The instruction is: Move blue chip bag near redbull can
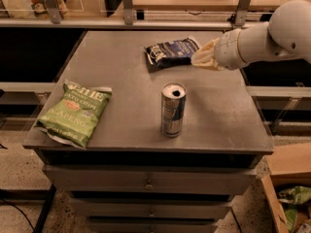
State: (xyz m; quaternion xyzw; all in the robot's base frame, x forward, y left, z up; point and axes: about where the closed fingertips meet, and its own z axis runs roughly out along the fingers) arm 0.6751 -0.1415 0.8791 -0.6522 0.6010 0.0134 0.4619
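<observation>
The blue chip bag (171, 54) lies flat at the back middle of the grey table (218, 115), dark navy with white lettering. The redbull can (173, 110) stands upright nearer the front, about a hand's length in front of the bag, its silver top open. My gripper (203, 57), pale and cream-coloured, comes in from the right on a white arm (262, 38) and sits at the bag's right edge, low over the table. It is opening and does not hold the bag.
A light-green jalapeno chip bag (77, 111) lies at the table's front left corner. Drawers (146, 183) are under the tabletop. A cardboard box (289, 193) stands on the floor at the right. A counter with metal posts (127, 4) runs behind the table.
</observation>
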